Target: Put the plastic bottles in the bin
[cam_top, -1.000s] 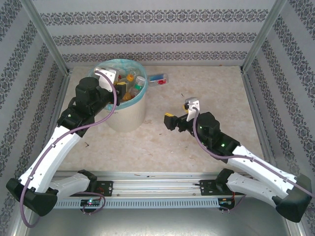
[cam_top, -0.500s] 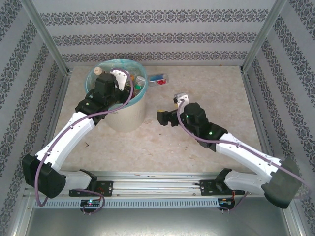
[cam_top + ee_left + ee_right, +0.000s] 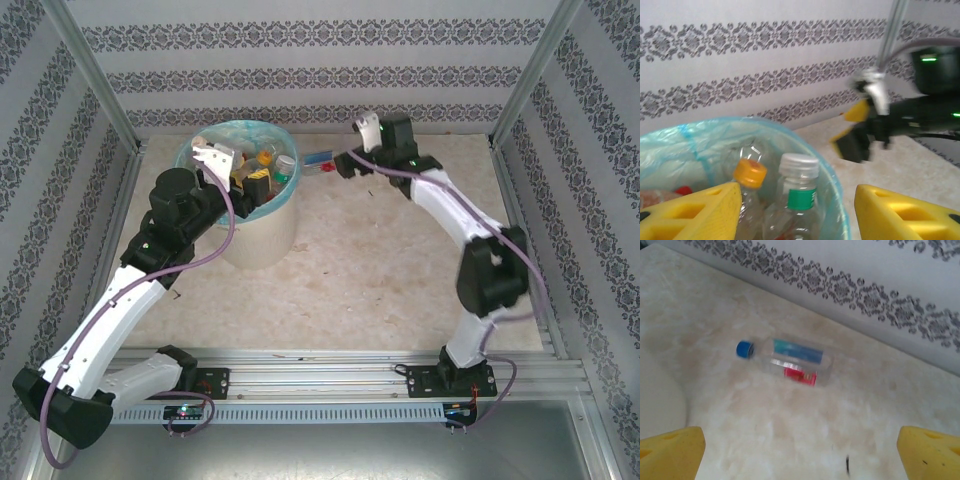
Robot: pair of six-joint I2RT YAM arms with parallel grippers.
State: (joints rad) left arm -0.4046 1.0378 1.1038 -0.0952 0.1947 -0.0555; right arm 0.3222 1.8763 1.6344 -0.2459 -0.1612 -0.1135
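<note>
Top external view, working from the near edge outward: both arm bases sit at the rail, with the marbled desk [image 3: 400,290] stretching away in front of them. Mid-left, the left pincer [image 3: 254,182] hangs over the bin [image 3: 196,150], fingers apart with nothing between them. The left wrist view confirms this, looking down on bottles already inside, one orange-capped [image 3: 750,173] and one white-capped [image 3: 798,166]. Further out, the right pincer [image 3: 343,166] is spread wide and empty, well above the desk and close to the loose bottle [image 3: 796,363]. That bottle lies on its side near the back wall, just right of the bin, with a blue cap and a blue and red label. Judgement: task nearly complete. Several bottles are binned and I see one left on the desk, not yet gripped, so one pick and one drop remain. Against a second ago: the right arm was folded at mid-desk, well short of that bottle, and has since stretched across to the far side. The left arm was over the bin then too and has shifted only slightly. The loose bottle has not moved.
</note>
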